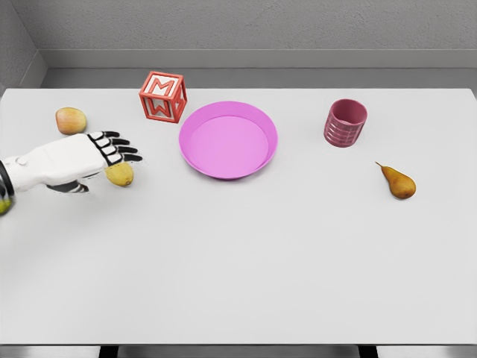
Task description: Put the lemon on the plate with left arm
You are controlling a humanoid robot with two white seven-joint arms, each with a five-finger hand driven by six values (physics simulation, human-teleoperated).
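Note:
A yellow lemon [120, 174] lies on the white table left of the pink plate [262, 123]. My left hand [112, 150] reaches in from the left edge and hovers just over the lemon's upper left side, fingers stretched out toward the plate, holding nothing. The lemon is partly covered by the palm. The plate is empty. The right arm does not show.
A red letter block [163, 96] stands just left of the plate's far rim. An apple [71, 120] sits behind the left hand. A dark pink cup [345, 123] and a pear [397, 182] are on the right side.

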